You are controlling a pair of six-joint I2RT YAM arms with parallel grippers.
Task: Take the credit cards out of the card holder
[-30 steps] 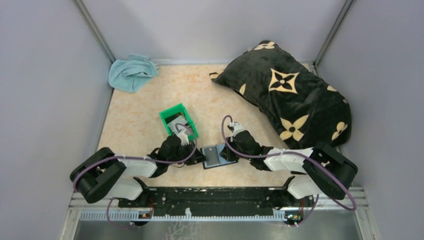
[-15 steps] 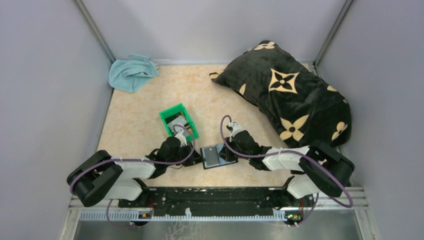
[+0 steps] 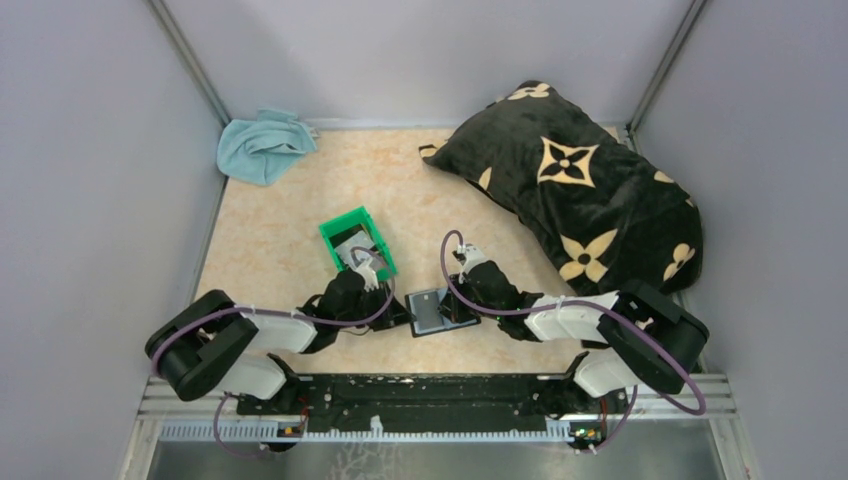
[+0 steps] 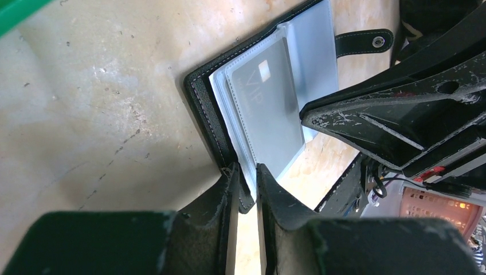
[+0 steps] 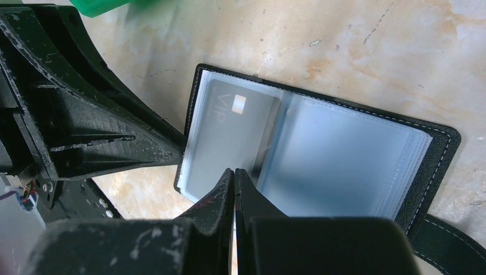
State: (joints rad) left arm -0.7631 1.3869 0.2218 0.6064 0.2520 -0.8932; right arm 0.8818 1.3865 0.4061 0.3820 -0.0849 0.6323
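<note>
Seemingly holder (image 4: pixel 198 94) is pinched by left gripper (image 4: pixel 246 172); right gripper (image 5: pixel 234 175) shut, empty; card (image 5: pixel 229 137) could be jammed if skewed.

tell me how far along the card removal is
Done: card holder lies open; pale card-like pieces already sit in the green bin. In hand: left gripper pinches the holder's edge, right gripper sits shut over its sleeves. Left: the grey VIP card is still sleeved.
</note>
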